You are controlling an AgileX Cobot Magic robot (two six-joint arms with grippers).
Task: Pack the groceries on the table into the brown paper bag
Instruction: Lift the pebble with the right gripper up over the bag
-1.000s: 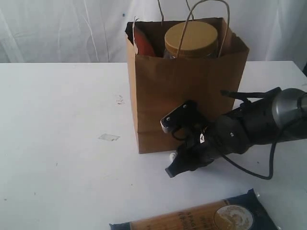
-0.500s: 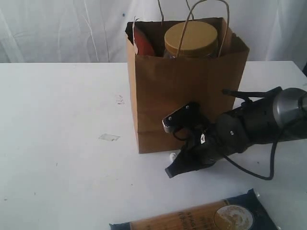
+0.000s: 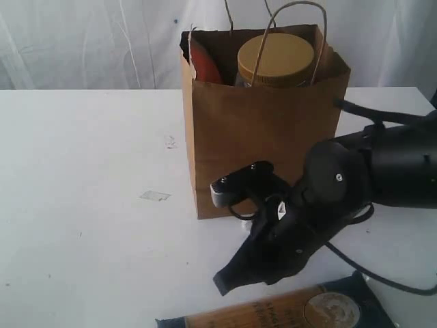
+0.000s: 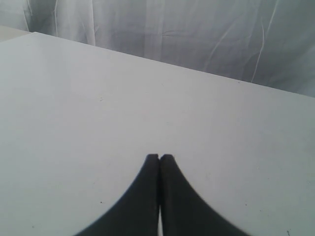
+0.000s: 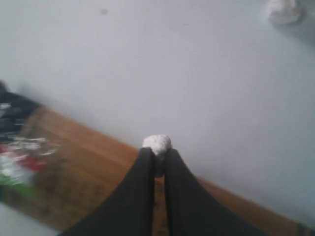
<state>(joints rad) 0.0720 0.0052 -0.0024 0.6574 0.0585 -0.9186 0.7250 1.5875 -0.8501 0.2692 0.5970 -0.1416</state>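
The brown paper bag (image 3: pixel 259 137) stands upright at the back of the table (image 3: pixel 89 171). Inside it are the clear jar with its tan lid (image 3: pixel 283 58) and an orange-brown pouch (image 3: pixel 203 65). The long dark-blue-and-tan packet (image 3: pixel 287 311) lies at the front edge. My right gripper (image 3: pixel 224 281) hangs just above the packet (image 5: pixel 74 167), shut on a small white pebble-like bit (image 5: pixel 156 143) pinched at its fingertips. My left gripper (image 4: pixel 159 157) is shut with nothing in it, over bare table (image 4: pixel 98 98). It does not show in the exterior view.
A second white bit (image 5: pixel 283 10) lies on the table beyond the right gripper. A small clear scrap (image 3: pixel 155 196) and a dark mark (image 3: pixel 170 142) sit left of the bag. White curtain hangs behind the table.
The right arm has swung from the foot of the bag toward the front, over the packet. Its jaws have closed on the white bit. The left gripper has not moved.
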